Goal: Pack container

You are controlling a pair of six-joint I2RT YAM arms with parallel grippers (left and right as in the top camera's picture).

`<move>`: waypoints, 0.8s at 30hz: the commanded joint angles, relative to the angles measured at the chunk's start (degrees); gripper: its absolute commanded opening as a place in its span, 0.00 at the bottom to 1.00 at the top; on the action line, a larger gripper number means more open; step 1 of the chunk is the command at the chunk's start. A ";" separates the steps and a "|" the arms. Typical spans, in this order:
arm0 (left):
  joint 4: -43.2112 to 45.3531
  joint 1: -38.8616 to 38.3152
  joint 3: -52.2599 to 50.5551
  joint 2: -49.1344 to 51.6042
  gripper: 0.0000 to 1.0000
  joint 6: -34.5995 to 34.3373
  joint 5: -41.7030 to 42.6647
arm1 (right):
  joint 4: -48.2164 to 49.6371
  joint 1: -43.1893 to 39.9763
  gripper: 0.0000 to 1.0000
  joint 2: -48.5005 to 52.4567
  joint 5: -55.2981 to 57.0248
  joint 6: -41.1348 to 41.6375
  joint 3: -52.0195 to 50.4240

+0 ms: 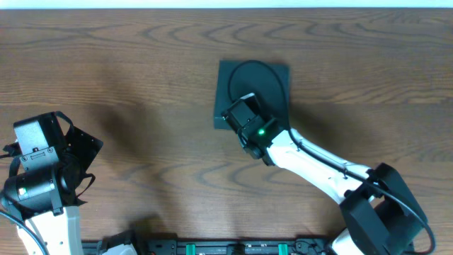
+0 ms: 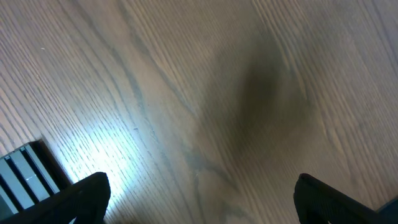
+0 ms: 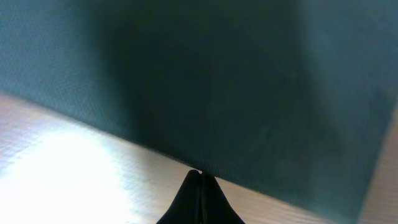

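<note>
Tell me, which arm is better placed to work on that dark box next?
The right arm: its shut jaws are right at the edge of the box. The left arm hangs far off to the side over the table, jaws open.

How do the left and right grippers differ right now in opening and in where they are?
The left gripper stands wide open; the right gripper is shut tight. The left gripper hangs over the table at the left; the right gripper points at the container's edge, mid-table. Both hold nothing.
</note>
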 commanded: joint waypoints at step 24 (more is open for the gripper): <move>0.00 0.20 1.09 0.11 0.95 0.61 -0.90 | 1.09 -14.10 0.01 -12.81 3.65 -0.31 0.55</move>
